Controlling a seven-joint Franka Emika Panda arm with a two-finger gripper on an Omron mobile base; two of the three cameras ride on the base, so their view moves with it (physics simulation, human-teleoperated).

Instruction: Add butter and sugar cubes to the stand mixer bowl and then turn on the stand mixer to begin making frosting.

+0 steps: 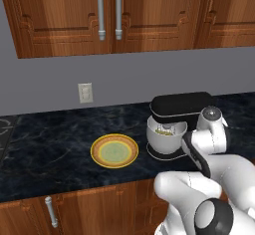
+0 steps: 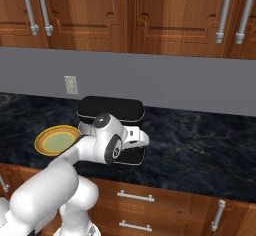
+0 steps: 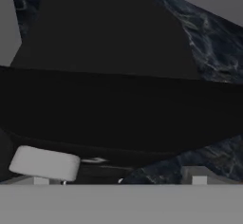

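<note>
In the left base view we are seeing the black mixer standing on the dark counter, its white bowl under the head with something yellowish inside. The yellow plate is lying left of it, apart, with bare counter around it. In the right base view the arm's wrist is hanging in front of the mixer. In the hand view the mixer is looming close; the gripper's jaws are standing wide apart, holding nothing.
</note>
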